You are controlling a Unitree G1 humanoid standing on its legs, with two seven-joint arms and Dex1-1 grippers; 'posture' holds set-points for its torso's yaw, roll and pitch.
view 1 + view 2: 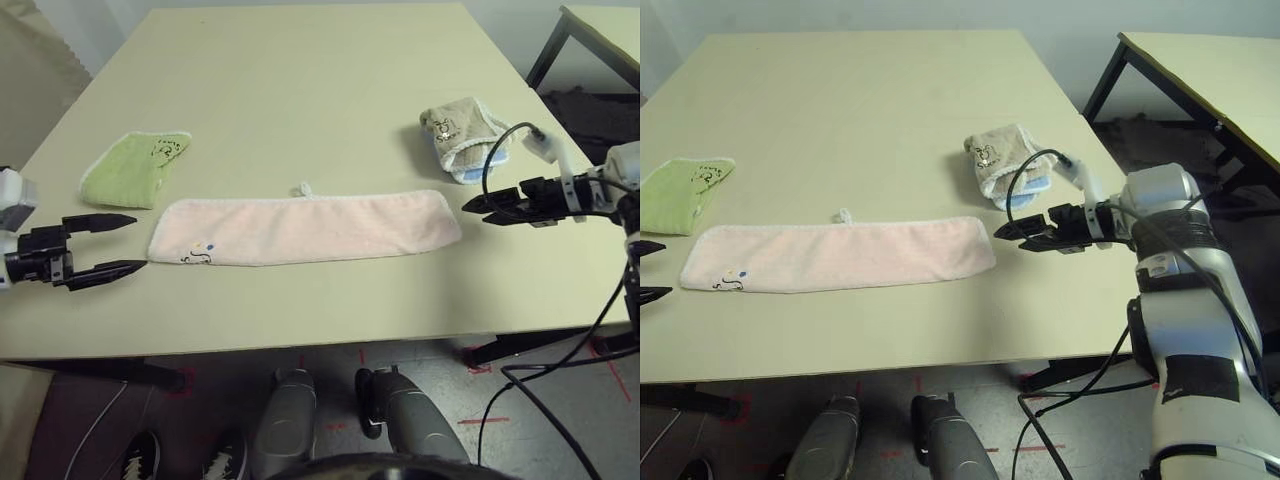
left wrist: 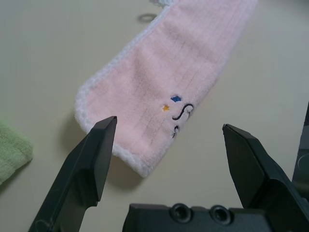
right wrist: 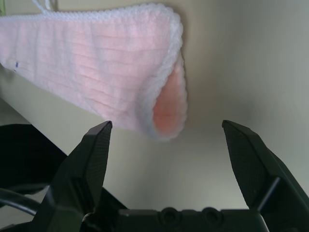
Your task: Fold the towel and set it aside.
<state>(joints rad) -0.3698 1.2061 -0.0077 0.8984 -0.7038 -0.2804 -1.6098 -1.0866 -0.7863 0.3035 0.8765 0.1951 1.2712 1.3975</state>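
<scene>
On the floor (image 1: 430, 440) before the near edge, in the left eye view: dark shoes with white laces (image 1: 142, 455). On the near part of the cream, flat-topped surface (image 1: 250, 310): the pale pink terry towel (image 1: 310, 230), folded to a long, narrow strip and laid crosswise between the grippers. In the left wrist view, at the strip's left end: a small dark print (image 2: 183, 111) with blue and yellow marks. In the right wrist view, at the other end: a lip of the fold (image 3: 169, 106), parted, deeper pink inside. Mostly smooth pile, white scalloped edging, white looped tag (image 1: 305, 189) on the far long side. Just beside the left end, the black left gripper (image 2: 170, 122), fingers wide apart; not touching the towel. Just beyond the right end, the black right gripper (image 3: 167, 122), fingers likewise apart and empty. Farther back: left, a folded green towel (image 1: 135, 170); right, a beige-and-blue bundled towel (image 1: 462, 135).
</scene>
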